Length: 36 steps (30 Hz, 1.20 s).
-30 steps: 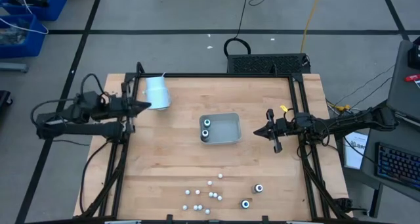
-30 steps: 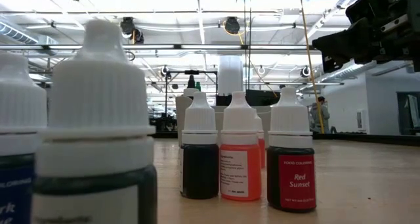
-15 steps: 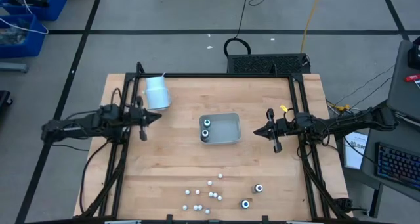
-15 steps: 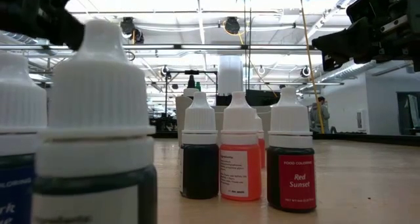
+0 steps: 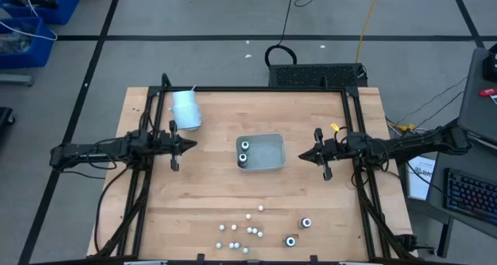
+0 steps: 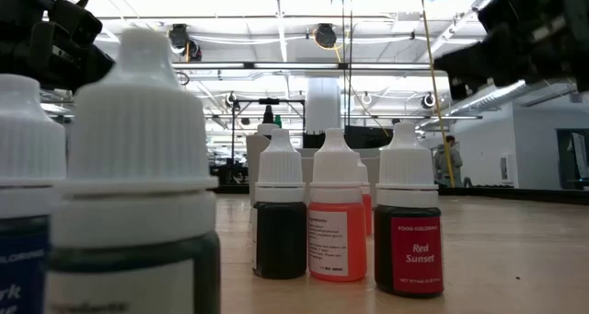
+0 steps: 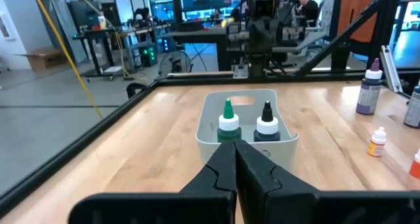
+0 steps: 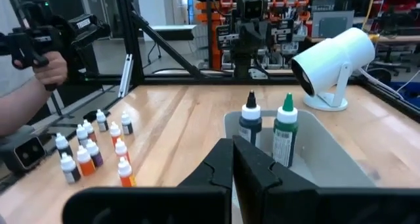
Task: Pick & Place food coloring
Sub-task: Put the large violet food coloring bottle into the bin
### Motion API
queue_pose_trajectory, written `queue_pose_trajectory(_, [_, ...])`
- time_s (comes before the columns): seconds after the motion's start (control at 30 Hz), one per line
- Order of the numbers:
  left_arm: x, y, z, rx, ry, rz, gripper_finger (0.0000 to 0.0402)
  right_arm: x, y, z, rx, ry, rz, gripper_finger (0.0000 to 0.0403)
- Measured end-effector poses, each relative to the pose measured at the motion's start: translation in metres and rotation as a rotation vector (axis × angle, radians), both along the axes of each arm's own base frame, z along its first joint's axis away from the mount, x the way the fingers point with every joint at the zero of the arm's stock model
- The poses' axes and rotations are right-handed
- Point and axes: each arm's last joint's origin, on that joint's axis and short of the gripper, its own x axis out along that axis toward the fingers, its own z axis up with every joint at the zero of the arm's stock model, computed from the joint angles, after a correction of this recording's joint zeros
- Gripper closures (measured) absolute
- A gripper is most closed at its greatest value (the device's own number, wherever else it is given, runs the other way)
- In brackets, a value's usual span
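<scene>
Your food coloring bottles [image 5: 247, 235] mostly stand clustered along the worktop's near edge; one label reads "FOOD COLORING Red Sunset" [image 6: 408, 257]. Two more bottles [image 5: 244, 151] sit inside the grey tray [image 5: 272, 154] at the worktop's middle. Your left gripper [image 5: 192, 145] and right gripper [image 5: 303, 155] flank the tray, both clenched on nothing. One white lamp stands near the far left corner.

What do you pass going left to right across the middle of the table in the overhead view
Left hand → grey tray holding two bottles → right hand.
</scene>
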Motion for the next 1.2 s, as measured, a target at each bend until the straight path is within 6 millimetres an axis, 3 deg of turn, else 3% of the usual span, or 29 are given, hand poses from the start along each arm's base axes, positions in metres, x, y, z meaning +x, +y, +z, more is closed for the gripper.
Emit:
queue_pose_trajectory(0.27, [0.0,0.0,0.0,0.053,0.004,0.0,0.0383,0.011,0.018,0.069,-0.088,0.143,0.056,0.0403])
queue_pose_trajectory(0.5, [0.0,0.003,0.001,0.06,0.002,0.09,0.0398,0.01,0.047,0.1,-0.101,0.08,0.205,0.0403])
queue_pose_trajectory(0.83, [-0.001,0.003,0.001,0.06,0.002,0.112,0.0365,0.026,0.109,0.091,-0.141,0.207,0.243,0.0403])
queue_pose_trajectory(1.2, [-0.001,0.003,0.001,0.053,0.001,0.112,0.0387,0.045,0.193,0.07,-0.33,0.297,0.189,0.0403])
